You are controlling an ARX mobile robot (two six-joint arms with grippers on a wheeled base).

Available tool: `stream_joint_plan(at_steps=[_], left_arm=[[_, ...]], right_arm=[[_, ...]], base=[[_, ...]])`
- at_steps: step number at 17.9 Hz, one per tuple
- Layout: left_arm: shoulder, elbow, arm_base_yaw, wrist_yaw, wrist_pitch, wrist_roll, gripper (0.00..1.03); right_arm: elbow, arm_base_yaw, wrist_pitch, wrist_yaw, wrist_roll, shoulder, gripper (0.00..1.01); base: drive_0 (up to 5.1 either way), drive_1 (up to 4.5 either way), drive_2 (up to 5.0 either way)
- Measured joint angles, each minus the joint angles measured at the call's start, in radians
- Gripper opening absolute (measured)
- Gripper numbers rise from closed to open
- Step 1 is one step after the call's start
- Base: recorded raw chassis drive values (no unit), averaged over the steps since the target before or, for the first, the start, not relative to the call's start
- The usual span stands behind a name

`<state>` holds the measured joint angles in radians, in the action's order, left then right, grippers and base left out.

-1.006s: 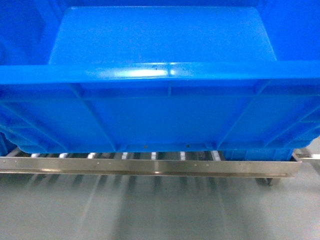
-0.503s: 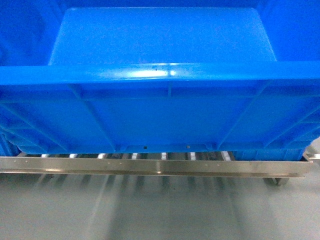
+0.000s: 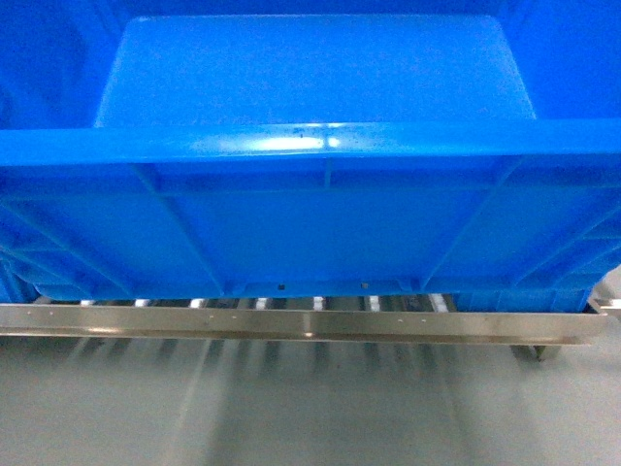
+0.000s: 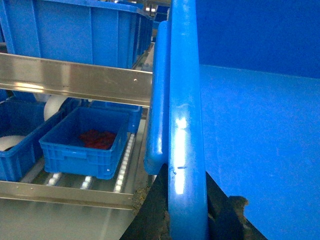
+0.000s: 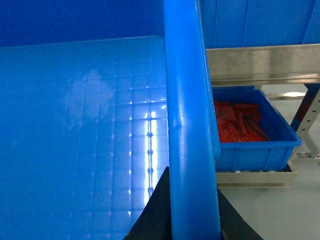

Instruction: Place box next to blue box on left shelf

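Observation:
The box (image 3: 310, 204), a large bright-blue open crate, fills the head view, and its long side hangs just above the left shelf's front rail (image 3: 291, 323) and white rollers (image 3: 317, 303). My left gripper (image 4: 187, 202) is shut on the box's thick rim (image 4: 186, 125), one dark finger on each side. On the opposite rim (image 5: 187, 125) my right gripper (image 5: 192, 205) is shut the same way. A small blue box (image 4: 82, 145) holding red items sits on the roller deck to the left of the crate. Neither gripper shows in the head view.
More blue boxes (image 4: 15, 140) stand further left on the same deck and on the tier above (image 4: 75, 30), behind a metal rail (image 4: 75, 77). Right of the crate another small blue box (image 5: 250, 135) with red contents sits at the rack's end, by an upright post (image 5: 307, 115). Grey floor (image 3: 310, 408) lies below.
One second ago the rack's rail sat further left in the head view; it shifted right under the crate, then stayed still. Both grippers keep their hold on the rims.

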<state>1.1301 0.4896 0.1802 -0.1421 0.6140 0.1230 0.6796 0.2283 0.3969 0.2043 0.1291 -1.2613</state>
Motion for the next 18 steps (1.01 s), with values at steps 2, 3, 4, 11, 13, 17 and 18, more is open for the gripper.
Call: stream_joint_plan(at_steps=[2,3,4,11,13,17,18], left_arm=[[0.000,0.000,0.000,0.000,0.000,0.000,0.08],[0.000,0.000,0.000,0.000,0.001,0.000,0.08],[0.000,0.000,0.000,0.000,0.005,0.000,0.08],[0.000,0.000,0.000,0.000,0.000,0.000,0.08],[0.000,0.000,0.000,0.001,0.000,0.000,0.08],[0.000,0.000,0.000,0.000,0.000,0.000,0.08],[0.000,0.000,0.000,0.001,0.000,0.000,0.08]], right_arm=[[0.000,0.000,0.000,0.000,0.000,0.000,0.08],[0.000,0.000,0.000,0.000,0.000,0.000,0.08],[0.000,0.000,0.002,0.001,0.000,0.000,0.08],[0.000,0.000,-0.001,0.001,0.000,0.000,0.08],[0.000,0.000,0.000,0.001,0.000,0.000,0.08],[0.000,0.000,0.000,0.000,0.000,0.000,0.08],[0.000,0.000,0.000,0.001,0.000,0.000,0.08]], base=[[-5.0,2.43,2.4],[-5.0,2.43,2.4],[-5.0,2.43,2.4],[-2.9,1.39,1.4],[0.0,0.00,0.0],[0.0,0.00,0.0],[0.0,0.00,0.0]])
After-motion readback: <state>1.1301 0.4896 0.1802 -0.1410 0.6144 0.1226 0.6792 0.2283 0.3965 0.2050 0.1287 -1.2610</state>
